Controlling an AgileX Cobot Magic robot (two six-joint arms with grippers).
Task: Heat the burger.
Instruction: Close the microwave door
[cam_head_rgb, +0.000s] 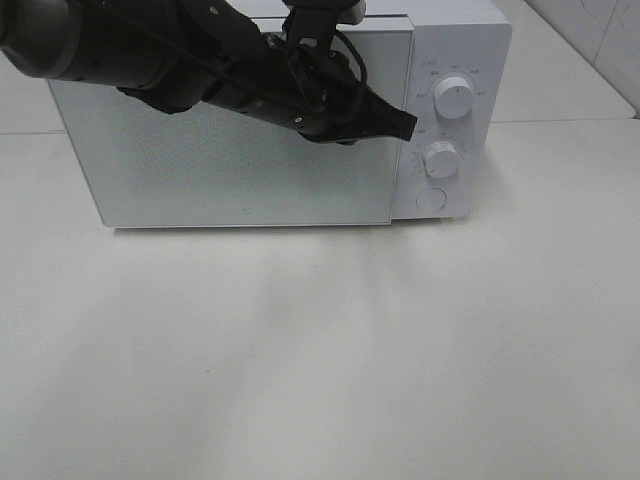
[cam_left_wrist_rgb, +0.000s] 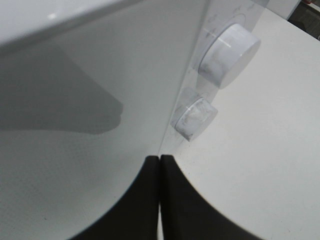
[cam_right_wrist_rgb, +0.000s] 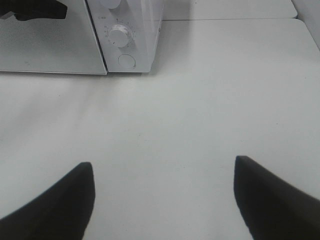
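At the back of the white table (cam_head_rgb: 320, 360), a white microwave (cam_head_rgb: 460, 55) stands with its frosted door (cam_head_rgb: 230, 175) shut. Its control panel carries an upper dial (cam_head_rgb: 456, 97), a lower dial (cam_head_rgb: 441, 158) and a round button (cam_head_rgb: 431, 198). The left arm (cam_head_rgb: 200, 60) reaches across the upper part of the door from the left. The left jaws are pressed together, empty, with their tips at the seam between the door's right edge and the panel, level between the two dials; whether they touch the door cannot be told. The right jaws, seen only in the right wrist view, are spread wide and empty over bare table, in front of the microwave and to its right. The burger shows in no view, so its place cannot be told.
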